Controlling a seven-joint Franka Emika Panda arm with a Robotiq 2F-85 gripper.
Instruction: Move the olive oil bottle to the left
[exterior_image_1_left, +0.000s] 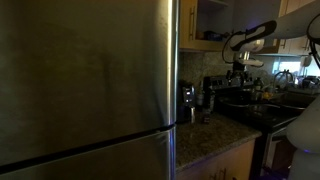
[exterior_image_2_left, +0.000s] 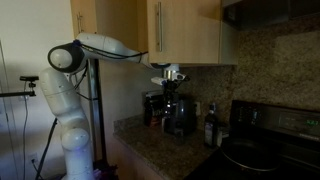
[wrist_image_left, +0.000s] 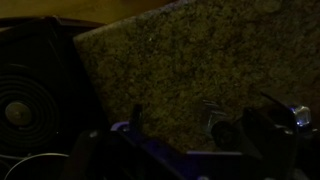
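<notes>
The olive oil bottle (exterior_image_2_left: 210, 128) is a dark bottle standing on the granite counter, between the coffee maker and the stove. My gripper (exterior_image_2_left: 172, 76) hangs high above the counter, in front of the coffee maker and to the left of the bottle; it also shows under the cabinets in an exterior view (exterior_image_1_left: 238, 56). In the wrist view my gripper (wrist_image_left: 195, 120) has its fingers apart with speckled counter and a dark, round-topped object between them. A dark shape with a shiny top (wrist_image_left: 298, 115) at the lower right is too dim to name.
A black coffee maker (exterior_image_2_left: 180, 115) stands behind the gripper. A black stove (exterior_image_2_left: 270, 145) is on the right; its burner shows in the wrist view (wrist_image_left: 20, 110). Wooden cabinets (exterior_image_2_left: 185, 30) hang overhead. A steel fridge (exterior_image_1_left: 85, 80) fills one exterior view.
</notes>
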